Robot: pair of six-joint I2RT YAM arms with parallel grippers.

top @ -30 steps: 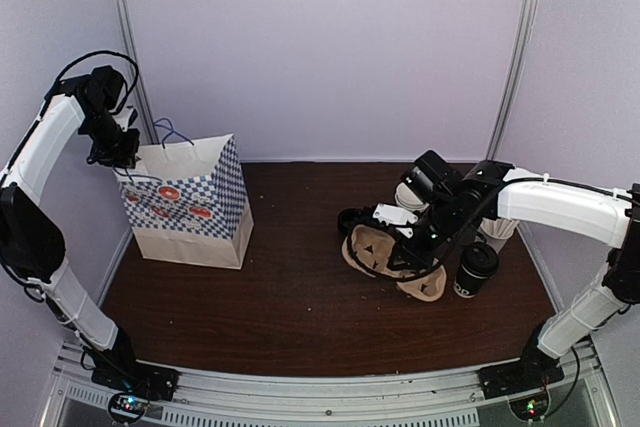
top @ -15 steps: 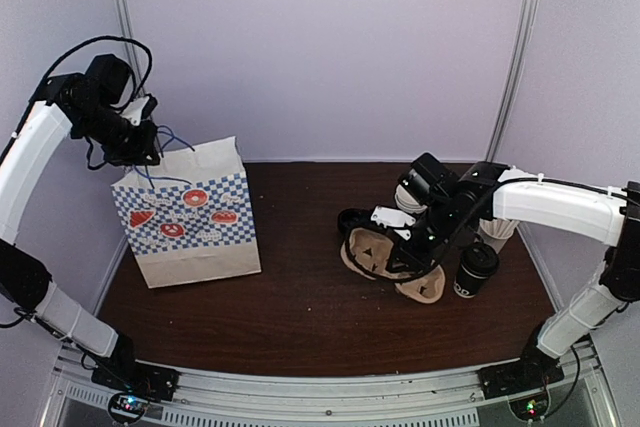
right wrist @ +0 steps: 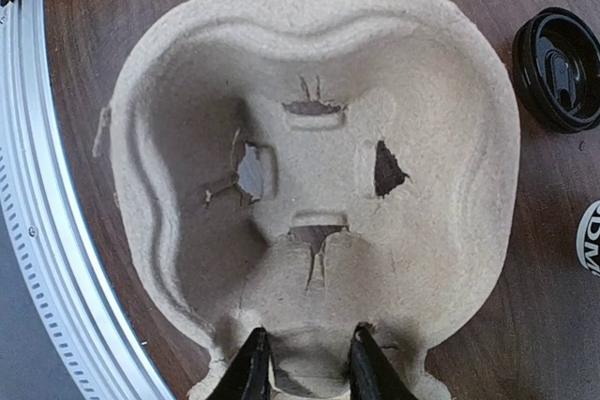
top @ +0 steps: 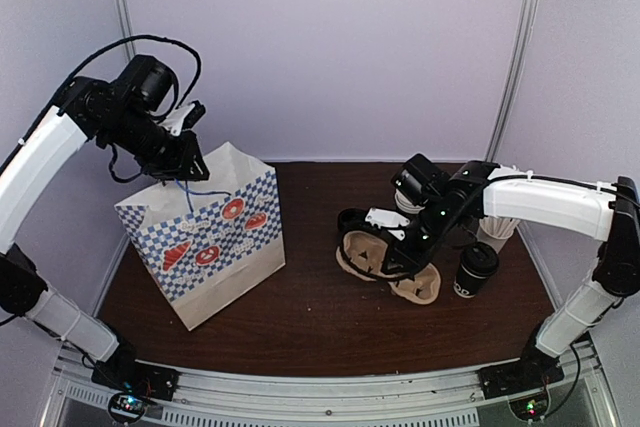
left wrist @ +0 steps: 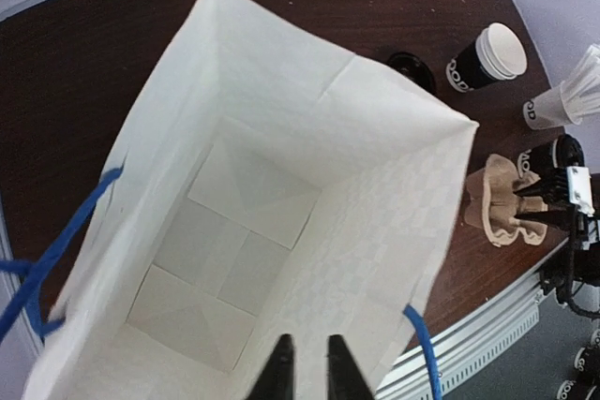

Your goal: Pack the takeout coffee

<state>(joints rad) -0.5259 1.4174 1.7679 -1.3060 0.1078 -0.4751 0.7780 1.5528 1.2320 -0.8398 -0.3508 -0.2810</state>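
The takeout coffee (top: 477,269), a black cup with a black lid, stands on the table at the right, just right of my right arm. It also shows small in the left wrist view (left wrist: 561,151). My right gripper (top: 395,247) (right wrist: 307,362) is shut on the near ridge of a brown pulp cup carrier (top: 420,287) (right wrist: 319,72). My left gripper (top: 188,169) (left wrist: 309,364) is slightly open over the top of a blue-checked paper bag (top: 215,247). The bag stands open, with an empty white inside (left wrist: 234,231).
A loose black lid (right wrist: 561,67) (left wrist: 410,65) lies beside the carrier. At the back right are a white cup of wrapped straws (left wrist: 562,100) and a white-rimmed black cup stack (left wrist: 487,58). The bag's blue handles (left wrist: 427,348) hang at its rim. The table's near metal edge (right wrist: 56,259) is close.
My left arm has swung right and forward, dragging the bag's top with it; the bag now stands turned and sits nearer the middle. The right gripper and carrier shifted slightly left.
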